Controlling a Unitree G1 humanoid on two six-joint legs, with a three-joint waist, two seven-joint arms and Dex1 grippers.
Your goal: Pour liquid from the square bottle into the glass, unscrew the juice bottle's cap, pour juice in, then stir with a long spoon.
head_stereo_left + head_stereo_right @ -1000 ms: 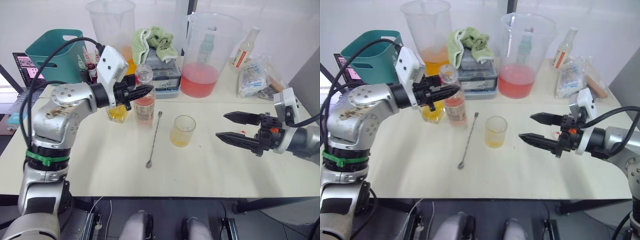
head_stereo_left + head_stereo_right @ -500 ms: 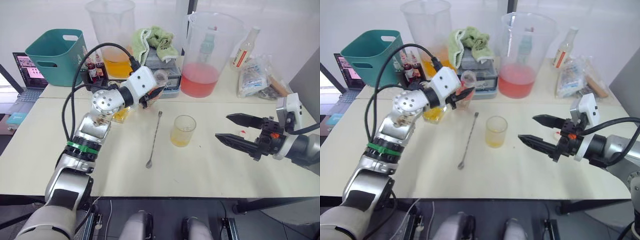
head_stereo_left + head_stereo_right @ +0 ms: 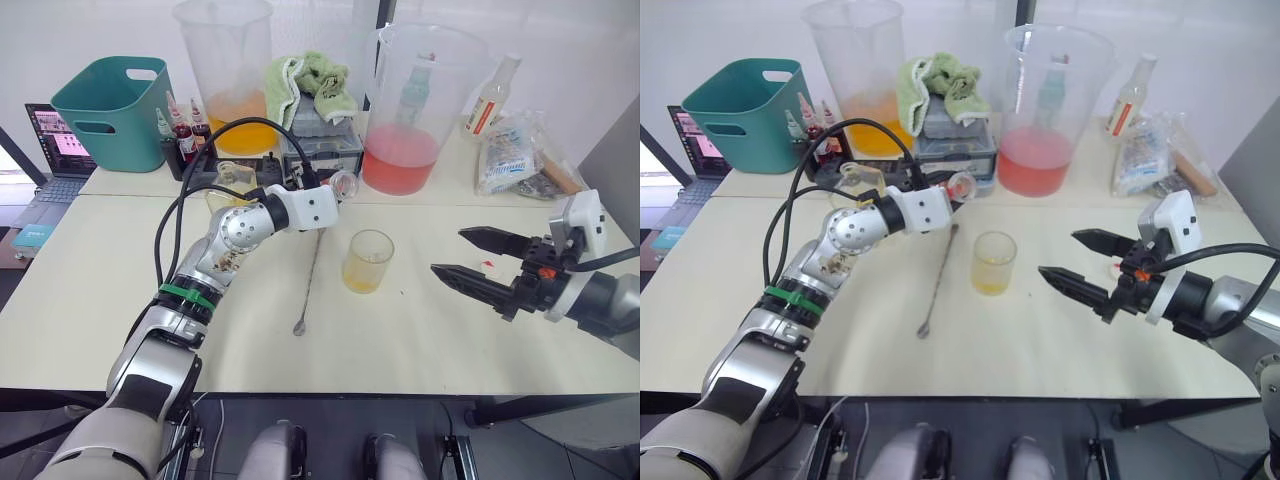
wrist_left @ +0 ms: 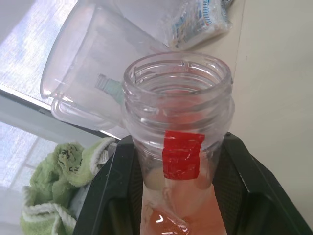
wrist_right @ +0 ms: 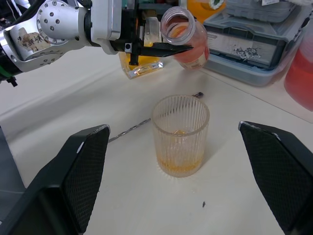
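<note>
The juice bottle (image 3: 343, 184), clear with pink juice and no cap on its neck, lies tilted in my left gripper (image 3: 328, 191), which is shut on it. Its open mouth points toward the glass (image 3: 367, 260) from up and to the left. The ribbed glass (image 5: 180, 134) holds a little yellow liquid. A long spoon (image 3: 308, 275) lies on the table left of the glass. The square bottle (image 5: 142, 63) with yellow liquid stands behind my left arm. My right gripper (image 3: 450, 252) hovers open to the right of the glass, holding nothing.
Along the back stand a teal bin (image 3: 105, 105), a pitcher of orange liquid (image 3: 225, 70), a green towel on a grey box (image 3: 310, 85), a pitcher of pink liquid (image 3: 410, 100), a small bottle (image 3: 492, 95) and plastic bags (image 3: 515, 150).
My left arm has carried the juice bottle from upright beside the square bottle toward the glass and tipped it over. The right gripper has hardly moved.
</note>
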